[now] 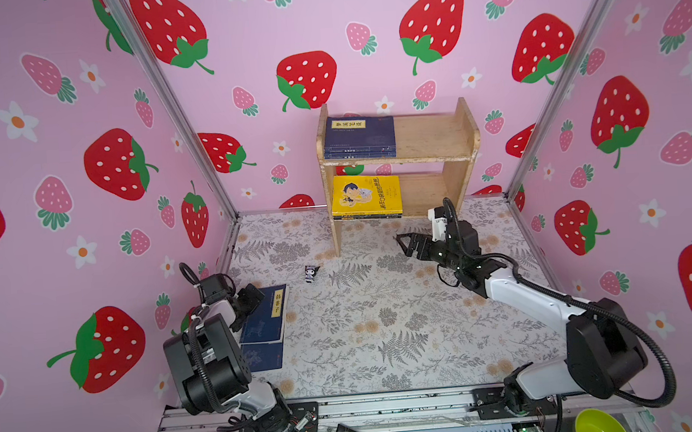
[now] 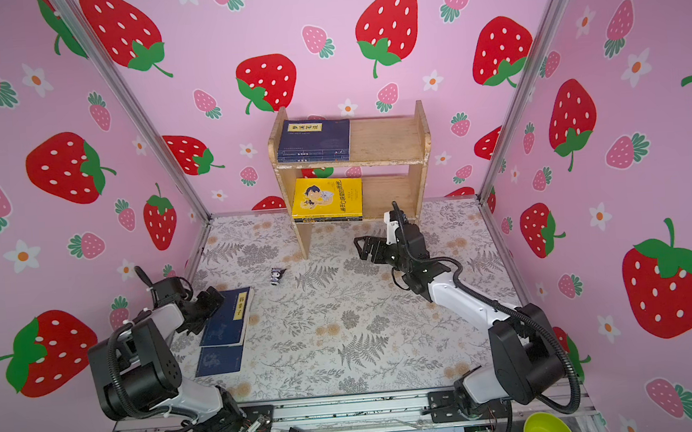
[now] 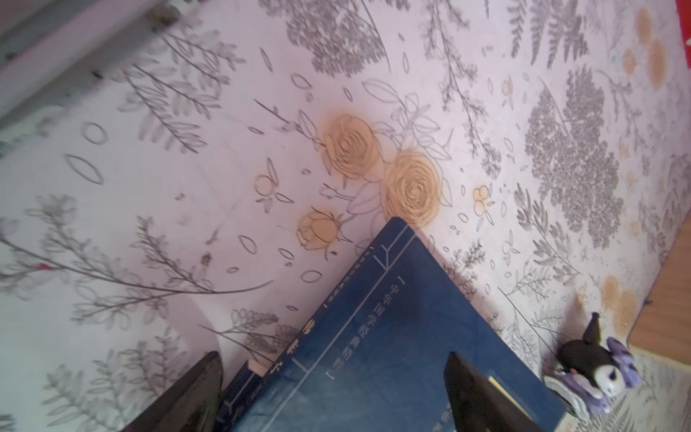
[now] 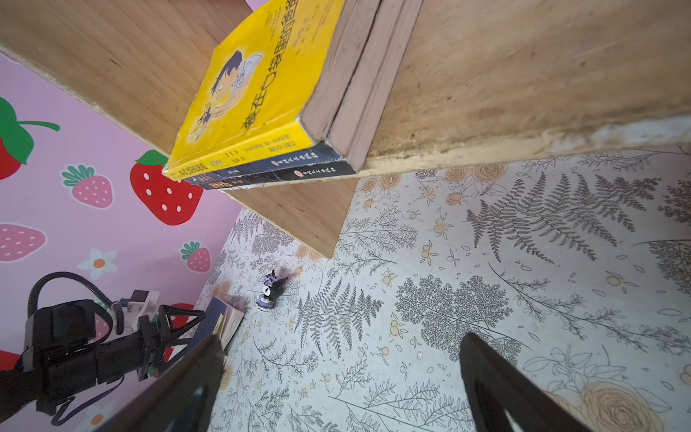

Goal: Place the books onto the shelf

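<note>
The floral tabletop [image 1: 385, 327] is carrying the wooden shelf [image 1: 426, 136], a figurine [image 1: 311, 273] and two overlapping navy books [image 1: 265, 318]; the shelf's tiers are holding a navy stack [image 1: 359, 137] and a yellow-topped stack [image 1: 366, 197].

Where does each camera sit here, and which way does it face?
Top views: high at the front edge, looking down and back at the table, the shelf and the whole robot, left gripper and right gripper.
Left wrist: behind the left gripper, looking down at a corner of the navy book; its two fingers show.
Right wrist: behind the right gripper, looking low across the table toward the shelf's lower tier and yellow book; its fingers and the left arm show.
Shared: the figurine appears in every view.
</note>
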You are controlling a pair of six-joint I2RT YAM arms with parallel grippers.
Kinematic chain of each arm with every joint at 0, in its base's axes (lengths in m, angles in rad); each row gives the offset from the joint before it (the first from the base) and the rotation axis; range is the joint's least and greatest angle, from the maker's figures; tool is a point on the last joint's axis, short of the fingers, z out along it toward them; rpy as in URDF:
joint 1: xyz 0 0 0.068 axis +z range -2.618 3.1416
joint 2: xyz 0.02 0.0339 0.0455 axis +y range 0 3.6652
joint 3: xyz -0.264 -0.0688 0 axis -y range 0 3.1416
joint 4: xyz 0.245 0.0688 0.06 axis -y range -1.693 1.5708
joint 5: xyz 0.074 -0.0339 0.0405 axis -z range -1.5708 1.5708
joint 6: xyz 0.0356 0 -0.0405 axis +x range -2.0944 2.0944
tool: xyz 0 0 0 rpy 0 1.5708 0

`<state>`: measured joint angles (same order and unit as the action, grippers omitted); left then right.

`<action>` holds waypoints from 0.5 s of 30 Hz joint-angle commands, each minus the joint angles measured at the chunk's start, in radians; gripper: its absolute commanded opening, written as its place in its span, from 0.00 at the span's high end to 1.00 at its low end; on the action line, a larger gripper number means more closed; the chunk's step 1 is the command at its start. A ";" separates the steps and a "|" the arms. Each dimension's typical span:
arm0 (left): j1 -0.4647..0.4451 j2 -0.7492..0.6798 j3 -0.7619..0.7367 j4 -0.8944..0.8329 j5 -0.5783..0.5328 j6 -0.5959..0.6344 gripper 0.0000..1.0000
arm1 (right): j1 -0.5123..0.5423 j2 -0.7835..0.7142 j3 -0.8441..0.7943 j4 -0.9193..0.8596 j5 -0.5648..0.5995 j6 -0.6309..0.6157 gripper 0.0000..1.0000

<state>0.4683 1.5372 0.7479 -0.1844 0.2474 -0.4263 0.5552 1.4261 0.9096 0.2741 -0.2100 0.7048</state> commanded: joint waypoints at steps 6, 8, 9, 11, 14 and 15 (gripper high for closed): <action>-0.196 -0.022 -0.048 -0.180 -0.043 -0.181 0.06 | 0.000 -0.006 -0.042 0.040 -0.031 0.027 0.00; -0.218 -0.054 -0.073 -0.154 -0.054 -0.222 0.06 | 0.010 -0.004 -0.068 0.071 -0.048 0.048 0.00; -0.227 -0.068 -0.088 -0.136 -0.054 -0.243 0.06 | 0.018 0.001 -0.079 0.084 -0.058 0.057 0.00; -0.243 -0.081 -0.106 -0.105 -0.020 -0.244 0.06 | 0.049 0.018 -0.093 0.101 -0.063 0.079 0.00; -0.279 -0.118 -0.113 -0.135 -0.095 -0.246 0.07 | 0.113 0.059 -0.108 0.124 -0.060 0.127 0.00; -0.288 -0.147 -0.109 -0.172 -0.170 -0.253 0.07 | 0.138 0.081 -0.116 0.145 -0.061 0.142 0.00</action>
<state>0.2073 1.4216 0.6670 -0.2401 0.1814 -0.6342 0.6411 1.4647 0.8169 0.3580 -0.2516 0.7864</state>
